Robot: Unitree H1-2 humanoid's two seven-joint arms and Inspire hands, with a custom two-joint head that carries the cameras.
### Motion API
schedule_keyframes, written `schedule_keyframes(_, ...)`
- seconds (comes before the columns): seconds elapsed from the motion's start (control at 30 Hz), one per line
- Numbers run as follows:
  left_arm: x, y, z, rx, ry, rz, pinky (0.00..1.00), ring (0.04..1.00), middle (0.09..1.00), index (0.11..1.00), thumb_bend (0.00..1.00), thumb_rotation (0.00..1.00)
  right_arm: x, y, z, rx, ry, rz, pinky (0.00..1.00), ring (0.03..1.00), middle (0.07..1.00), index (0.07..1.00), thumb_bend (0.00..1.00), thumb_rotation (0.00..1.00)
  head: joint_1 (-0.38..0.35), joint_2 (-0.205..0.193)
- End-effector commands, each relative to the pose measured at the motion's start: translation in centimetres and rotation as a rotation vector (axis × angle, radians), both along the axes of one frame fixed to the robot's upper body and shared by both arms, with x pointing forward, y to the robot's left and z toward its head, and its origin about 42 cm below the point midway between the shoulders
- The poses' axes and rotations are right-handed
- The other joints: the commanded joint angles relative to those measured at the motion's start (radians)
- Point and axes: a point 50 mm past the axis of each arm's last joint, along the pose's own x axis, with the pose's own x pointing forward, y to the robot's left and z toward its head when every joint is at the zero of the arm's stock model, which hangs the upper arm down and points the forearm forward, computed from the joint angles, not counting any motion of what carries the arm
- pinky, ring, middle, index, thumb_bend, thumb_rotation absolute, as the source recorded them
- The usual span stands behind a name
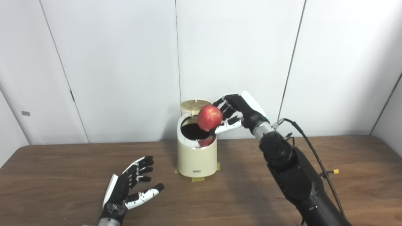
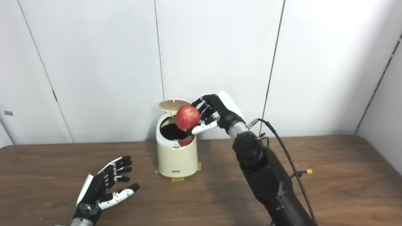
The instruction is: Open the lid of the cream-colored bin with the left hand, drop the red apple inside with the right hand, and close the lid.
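Near the surface's (image 1: 62,175) far edge, at its middle, stands the cream-colored bin (image 1: 197,157) with its lid (image 1: 194,105) tipped up at the back. Directly over its dark opening the right hand (image 1: 234,114) holds the red apple (image 1: 209,118), fingers curled behind it and thumb beneath, the forearm slanting up from the near right. By the near edge, left of the bin, the left hand (image 1: 130,185) is held palm inward, fingers spread, empty.
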Motion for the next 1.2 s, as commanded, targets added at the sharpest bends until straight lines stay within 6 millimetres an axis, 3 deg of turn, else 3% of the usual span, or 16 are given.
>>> schedule_keyframes(0.0,-0.2,-0.7,0.0,-0.008,-0.019,0.002,0.68,0.79,0.824,0.841,0.74,0.16,0.7,1.1,4.1,-0.003,-0.096,0.03,0.65,0.495,0.442,0.531,0.52,0.0,0.004,0.001)
schedule_keyframes(0.1,-0.2,-0.7,0.1,-0.004,-0.022,0.001,0.68,0.786,0.825,0.84,0.73,0.17,0.8,1.5,4.0,-0.009,-0.09,0.033,0.54,0.475,0.443,0.529,0.52,0.0,0.006,0.001)
schedule_keyframes(0.3,-0.2,-0.8,0.1,-0.014,-0.018,-0.006,0.68,0.791,0.826,0.839,0.74,0.17,1.2,2.2,3.4,-0.036,-0.091,0.016,0.44,0.448,0.446,0.513,0.53,0.0,0.01,0.005)
schedule_keyframes(0.4,-0.2,-0.9,0.0,-0.014,-0.023,-0.009,0.68,0.791,0.824,0.839,0.75,0.18,1.3,2.3,3.0,-0.049,-0.078,0.029,0.53,0.564,0.469,0.522,0.53,0.0,0.012,0.007)
schedule_keyframes(0.47,-0.2,-0.9,0.0,-0.016,-0.023,-0.009,0.68,0.792,0.822,0.841,0.75,0.17,1.2,2.3,2.8,-0.061,-0.07,0.024,0.6,0.673,0.652,0.686,0.8,0.11,0.014,0.008)
schedule_keyframes(0.57,-0.2,-0.9,-0.1,-0.013,-0.026,-0.009,0.67,0.791,0.823,0.84,0.74,0.17,1.2,2.2,2.5,-0.067,-0.069,0.018,0.59,0.707,0.745,0.743,0.88,0.13,0.015,0.008)
schedule_keyframes(0.87,-0.1,-0.8,-0.1,-0.007,-0.024,-0.011,0.68,0.793,0.824,0.838,0.75,0.19,1.0,1.8,2.5,-0.081,-0.063,0.026,0.5,0.669,0.778,0.681,0.89,0.14,0.009,0.007)
schedule_keyframes(1.03,-0.2,-0.7,0.0,-0.016,-0.017,-0.009,0.68,0.793,0.825,0.837,0.75,0.18,0.7,1.5,2.4,-0.065,-0.053,0.038,0.5,0.667,0.804,0.689,0.9,0.13,0.008,0.008)
schedule_keyframes(1.17,-0.2,-0.6,0.0,-0.012,-0.018,-0.007,0.68,0.793,0.823,0.839,0.75,0.17,0.1,0.9,1.9,-0.01,-0.056,0.046,0.49,0.659,0.754,0.681,0.9,0.11,0.008,0.008)
